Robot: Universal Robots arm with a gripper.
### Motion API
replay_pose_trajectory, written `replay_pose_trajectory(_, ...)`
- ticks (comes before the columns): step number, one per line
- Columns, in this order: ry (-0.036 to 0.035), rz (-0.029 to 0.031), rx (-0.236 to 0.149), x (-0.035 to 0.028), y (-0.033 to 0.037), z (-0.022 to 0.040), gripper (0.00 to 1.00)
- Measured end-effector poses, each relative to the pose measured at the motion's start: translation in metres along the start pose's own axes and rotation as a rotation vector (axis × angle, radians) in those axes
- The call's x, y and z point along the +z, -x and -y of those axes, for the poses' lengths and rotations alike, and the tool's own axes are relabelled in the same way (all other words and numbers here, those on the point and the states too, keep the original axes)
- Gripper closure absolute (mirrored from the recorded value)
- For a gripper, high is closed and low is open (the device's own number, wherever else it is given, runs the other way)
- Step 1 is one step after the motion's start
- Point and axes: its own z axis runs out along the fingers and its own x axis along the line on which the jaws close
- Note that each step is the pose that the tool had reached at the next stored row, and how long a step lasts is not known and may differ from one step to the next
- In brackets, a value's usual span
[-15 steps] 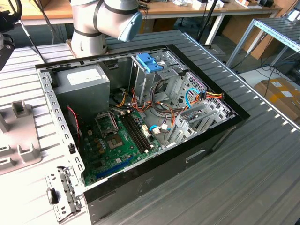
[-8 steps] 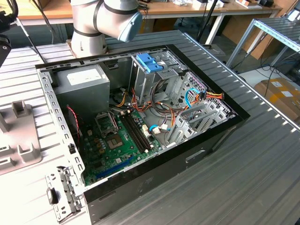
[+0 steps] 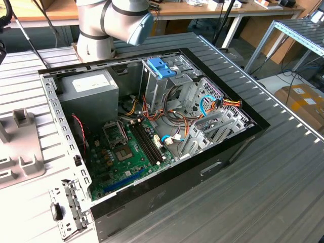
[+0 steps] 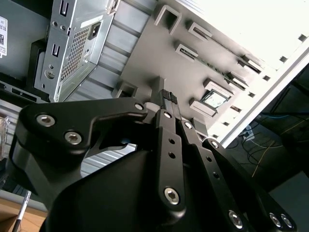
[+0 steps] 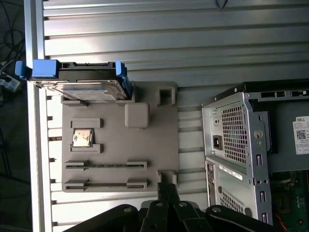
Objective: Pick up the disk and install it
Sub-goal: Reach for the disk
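Grey arm [image 3: 109,23] stands at top of exterior view, thick joints stacked, pale-blue cap on one joint. Black gripper [image 4: 167,96] seen in both wrist views: linkage bars fan back from tips, bolt heads showing. Fingers [image 5: 163,191] pressed together, pads meeting, nothing held between them.

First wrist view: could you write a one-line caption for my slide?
The disk sits on the grey holder tray beside the computer case, the shut claw apart from it.
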Motion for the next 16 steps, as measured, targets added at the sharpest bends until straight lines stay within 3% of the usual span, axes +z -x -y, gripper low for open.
replay_pose_trajectory(16,0.0000,0.0000,0.000,0.0012,-0.0065,0.0002,0.89)
